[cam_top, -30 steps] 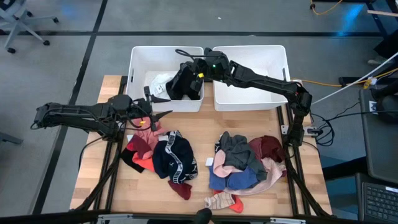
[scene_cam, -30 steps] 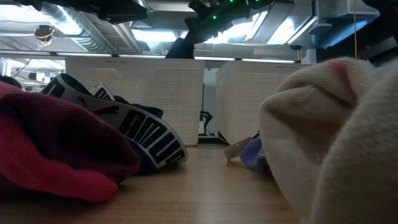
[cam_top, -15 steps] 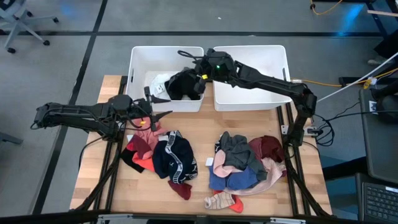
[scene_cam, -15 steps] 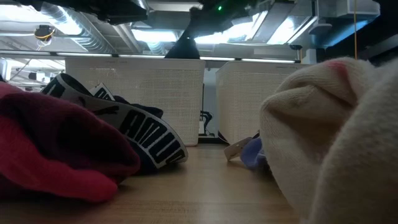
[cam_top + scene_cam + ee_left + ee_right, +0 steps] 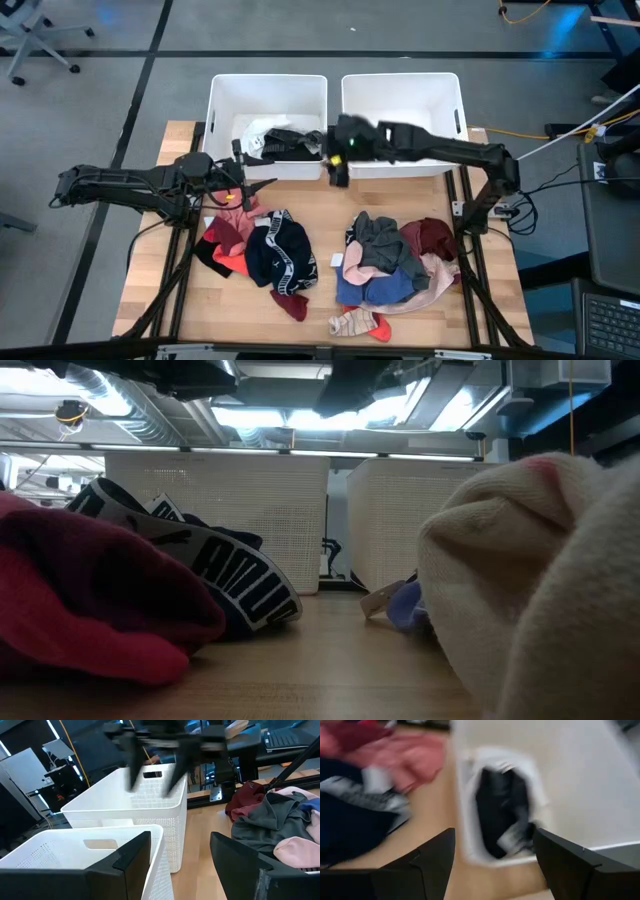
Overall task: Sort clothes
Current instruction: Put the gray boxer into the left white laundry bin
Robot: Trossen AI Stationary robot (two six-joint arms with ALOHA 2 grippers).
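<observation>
— Black garment [image 5: 291, 141] lies in the left bin [image 5: 222, 92] beside a white piece [image 5: 258, 133]. Where's my right gripper [image 5: 337, 165]?

— At that bin's near corner, fingers spread, holding nothing. I see the left gripper [image 5: 262, 187] open too, above the pink and navy pile [image 5: 262, 250].

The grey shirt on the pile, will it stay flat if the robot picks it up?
Probably not. The grey shirt lies crumpled and draped over other clothes, so it would likely droop and hang. It looks thin, so probably light. It may drag the blue cloth beneath.
</observation>
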